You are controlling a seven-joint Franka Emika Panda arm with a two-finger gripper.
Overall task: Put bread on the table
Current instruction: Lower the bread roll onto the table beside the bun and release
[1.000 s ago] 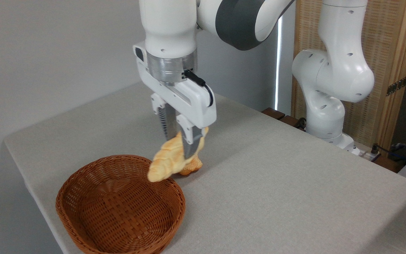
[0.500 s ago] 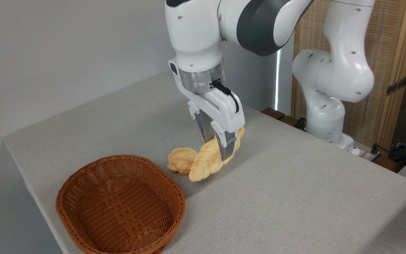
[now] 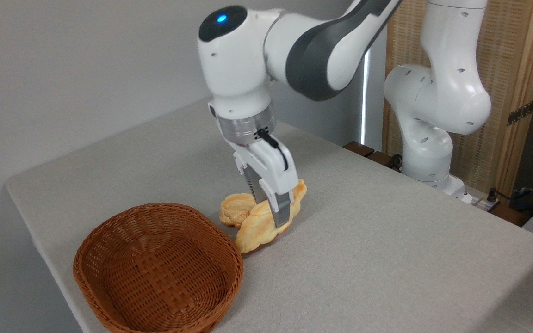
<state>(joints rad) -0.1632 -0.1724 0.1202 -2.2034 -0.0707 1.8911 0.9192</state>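
The bread (image 3: pixel 259 227), a long braided golden loaf, lies low against the grey table (image 3: pixel 363 259), slanting from lower left to upper right. My gripper (image 3: pixel 273 213) reaches down from above and is opening around the loaf's middle, one finger (image 3: pixel 283 213) in front and the other behind it. The loaf's lower left tip rests near the basket's rim. Whether its underside fully touches the cloth I cannot tell.
A small round bun (image 3: pixel 233 208) sits on the table right behind the loaf, touching or nearly touching it. A brown wicker basket (image 3: pixel 155 268), with nothing in it, stands at the front left corner. The arm's base (image 3: pixel 426 152) rises at the table's far right edge.
The gripper carried the loaf from above the basket's rim to the right, then came down and slightly back left, bringing it to the table beside the bun.
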